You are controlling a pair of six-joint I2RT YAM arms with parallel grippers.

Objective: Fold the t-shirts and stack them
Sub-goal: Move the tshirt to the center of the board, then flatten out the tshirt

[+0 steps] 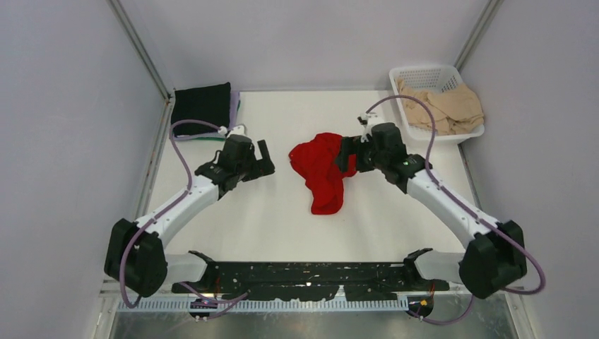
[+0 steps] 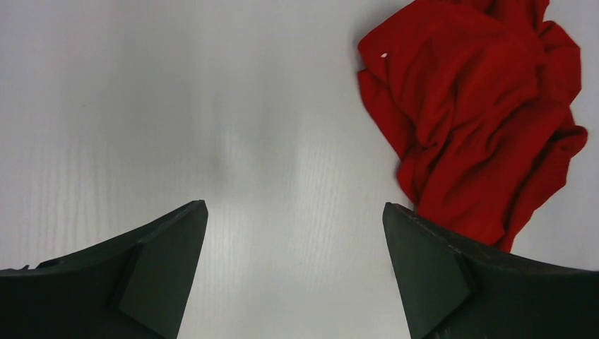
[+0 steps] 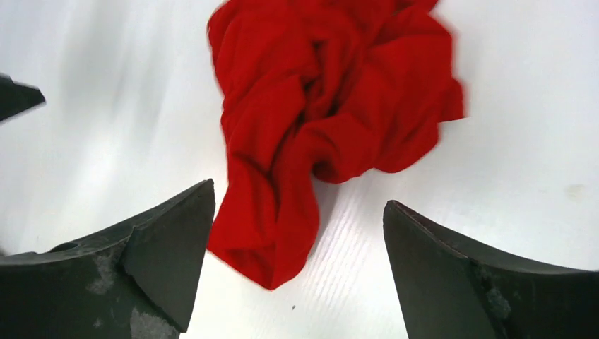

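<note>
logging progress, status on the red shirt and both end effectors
Left end effector open, empty. Right end effector open, at red t-shirt. Shirt crumpled mid-table, unfolded. Nothing blocking.

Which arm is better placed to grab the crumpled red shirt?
Probably the right. The right gripper, open, is beside the red shirt with cloth straight ahead; the left gripper, also open, stands apart.

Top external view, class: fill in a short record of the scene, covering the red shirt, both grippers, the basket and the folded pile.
Red t-shirt: crumpled, unfolded, middle of the table
Left gripper: open, holding nothing, beside the shirt
Right gripper: open, at the shirt's edge
Basket: far right corner, holds beige shirts
Folded pile: far left corner, black on top
</note>
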